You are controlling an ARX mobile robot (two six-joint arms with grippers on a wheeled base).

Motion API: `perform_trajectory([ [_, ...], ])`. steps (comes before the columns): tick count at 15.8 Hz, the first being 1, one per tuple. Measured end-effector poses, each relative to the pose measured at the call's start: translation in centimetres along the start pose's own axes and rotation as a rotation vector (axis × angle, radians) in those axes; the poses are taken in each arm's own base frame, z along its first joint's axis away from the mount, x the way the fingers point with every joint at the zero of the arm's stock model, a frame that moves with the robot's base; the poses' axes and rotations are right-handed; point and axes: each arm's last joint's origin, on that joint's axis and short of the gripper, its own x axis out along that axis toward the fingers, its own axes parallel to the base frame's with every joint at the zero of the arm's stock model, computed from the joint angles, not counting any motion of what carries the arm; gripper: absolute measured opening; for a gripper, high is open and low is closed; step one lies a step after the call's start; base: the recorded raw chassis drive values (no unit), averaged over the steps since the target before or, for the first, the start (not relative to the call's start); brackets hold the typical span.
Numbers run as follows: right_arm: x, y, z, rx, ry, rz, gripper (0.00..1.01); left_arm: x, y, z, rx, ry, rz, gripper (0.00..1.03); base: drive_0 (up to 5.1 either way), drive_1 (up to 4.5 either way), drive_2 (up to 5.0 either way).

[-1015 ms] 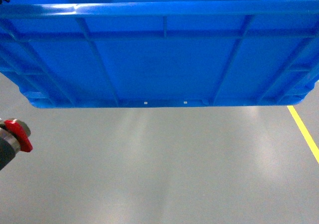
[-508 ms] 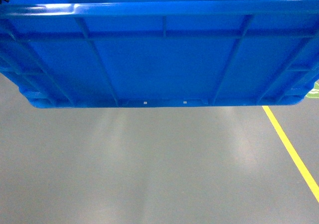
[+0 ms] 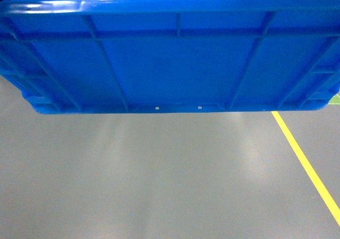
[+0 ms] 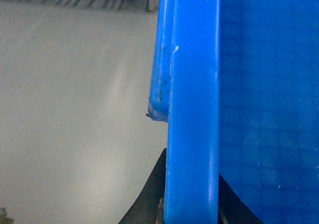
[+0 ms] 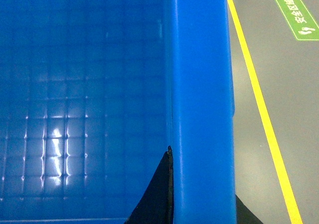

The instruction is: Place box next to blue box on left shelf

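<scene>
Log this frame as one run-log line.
phase: carrying | load: blue crate held off the gray floor | left gripper: shut on rim | right gripper: shut on rim | yellow line at right | shelf: not seen ahead

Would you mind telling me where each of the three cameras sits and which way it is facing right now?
Head: on the robot, slanting down past the box wall to grey floor and a yellow line; no body shows.
Left wrist: above the box's left rim, looking down; left gripper fingers straddle it.
Right wrist: above the right rim, looking down; right gripper fingers straddle it, a green floor sign beyond.
Shared: all show the box; head and right wrist share the yellow line.
</scene>
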Motion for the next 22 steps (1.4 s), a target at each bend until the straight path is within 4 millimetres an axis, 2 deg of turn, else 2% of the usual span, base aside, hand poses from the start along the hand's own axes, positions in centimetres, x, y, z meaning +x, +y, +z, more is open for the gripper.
perform_trajectory([
  [22,0.17,0.03,-0.11,-0.001,0.005,0.001,0.08,-0.01,0.01,-0.05,0.0,0.005,0.003,0.08,0.1,4.23,-4.1],
])
